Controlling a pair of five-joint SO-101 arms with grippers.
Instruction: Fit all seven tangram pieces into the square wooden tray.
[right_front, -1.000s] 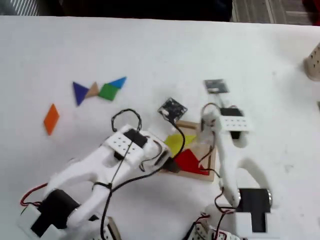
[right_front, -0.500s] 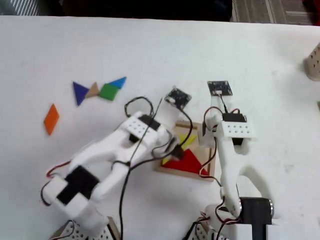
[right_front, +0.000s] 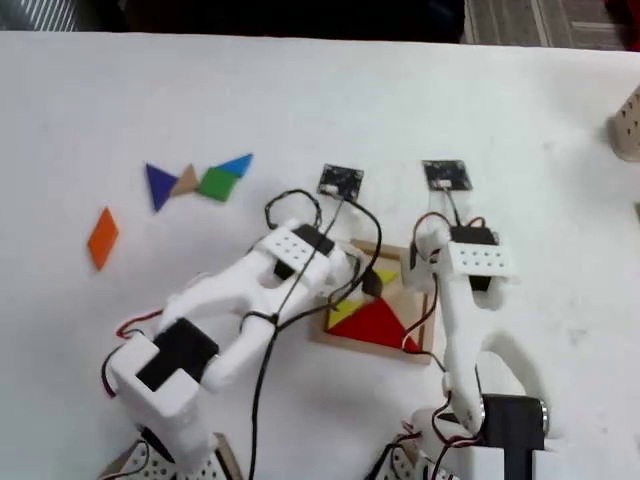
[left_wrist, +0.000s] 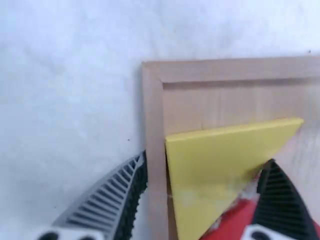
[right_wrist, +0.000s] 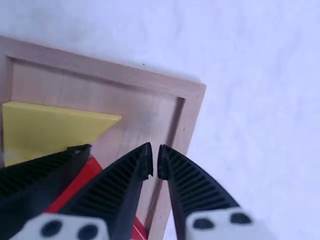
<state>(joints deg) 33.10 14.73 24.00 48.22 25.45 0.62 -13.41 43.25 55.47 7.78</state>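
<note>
Tray (right_front: 365, 347) between the two arms, holding a yellow triangle (left_wrist: 225, 145) and a red triangle (right_front: 378, 325) edge to edge. We see the left gripper (left_wrist: 206, 162) with fingers spread: one outside the tray wall, the other where yellow meets red. The right gripper (right_wrist: 153, 152) hangs over a tray corner, fingers pressed together on nothing. Orange (right_front: 102, 237), purple (right_front: 158, 184), tan (right_front: 185, 181), green (right_front: 216, 183) and blue (right_front: 238, 164) pieces lie well apart on the table (right_front: 500, 120).

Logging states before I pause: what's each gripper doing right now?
Left gripper: open, straddling the yellow triangle and tray rim.
Right gripper: shut, holding nothing.
</note>
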